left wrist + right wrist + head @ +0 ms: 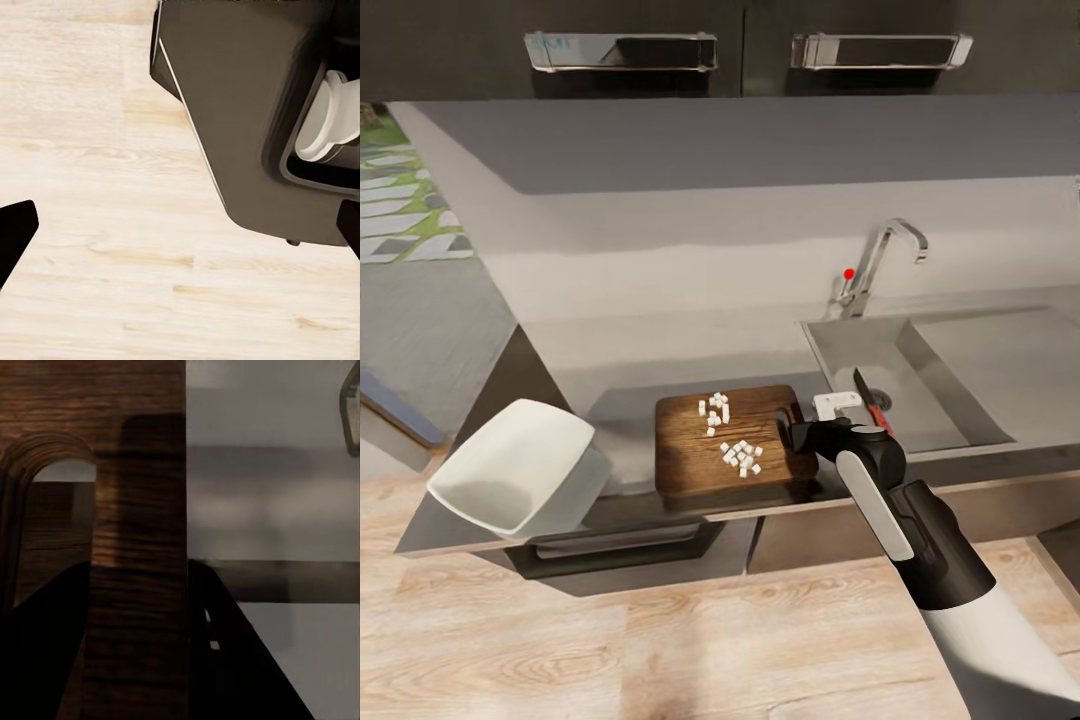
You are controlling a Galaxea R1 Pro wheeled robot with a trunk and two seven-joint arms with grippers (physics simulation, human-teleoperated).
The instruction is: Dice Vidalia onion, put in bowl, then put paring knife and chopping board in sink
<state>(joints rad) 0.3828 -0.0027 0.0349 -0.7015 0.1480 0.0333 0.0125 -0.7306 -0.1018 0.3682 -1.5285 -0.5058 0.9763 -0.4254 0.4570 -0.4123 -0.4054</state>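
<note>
1. Diced onion (732, 432) lies in small white cubes on the chopping board (690, 460), light and loose, best tipped off together.
2. The board rests on the tabletop (620, 415) beside the sink (920, 385); it looks stiff, with its slot end nearest the right gripper (800, 436).
3. The right jaws look clenched on the chopping board; the left jaws' state cannot be told.

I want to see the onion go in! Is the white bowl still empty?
Empty. The bowl shows a bare white inside in the head view, and the diced onion lies on the chopping board.
</note>
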